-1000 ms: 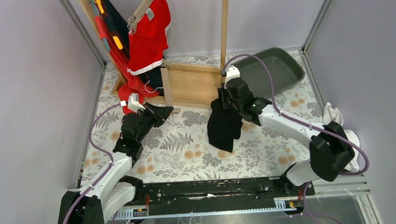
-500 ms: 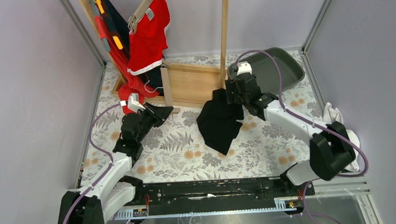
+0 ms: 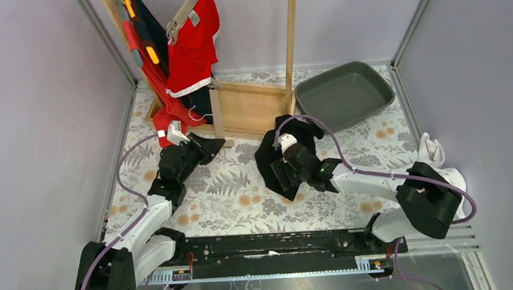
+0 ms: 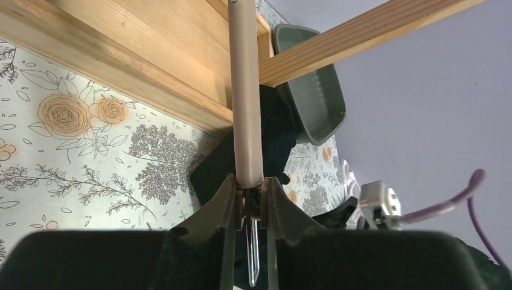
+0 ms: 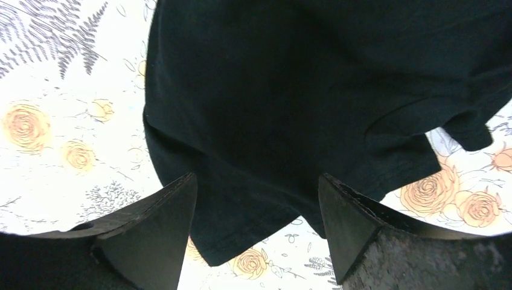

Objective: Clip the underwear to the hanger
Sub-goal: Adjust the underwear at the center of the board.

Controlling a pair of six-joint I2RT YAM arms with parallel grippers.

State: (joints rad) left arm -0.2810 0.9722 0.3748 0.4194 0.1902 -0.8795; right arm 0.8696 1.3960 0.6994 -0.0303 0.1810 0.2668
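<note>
Underwear (image 5: 290,103) lying on the table (image 3: 229,187), not yet clipped.
Your right gripper (image 5: 256,184) hangs released over it; your left gripper (image 4: 247,188) is clenched on what looks like the hanger (image 4: 244,90). Next, pinch an edge and lift it across.

white arms (image 3: 367,177), black claws (image 5: 253,202), purple cables (image 4: 444,207)
</note>
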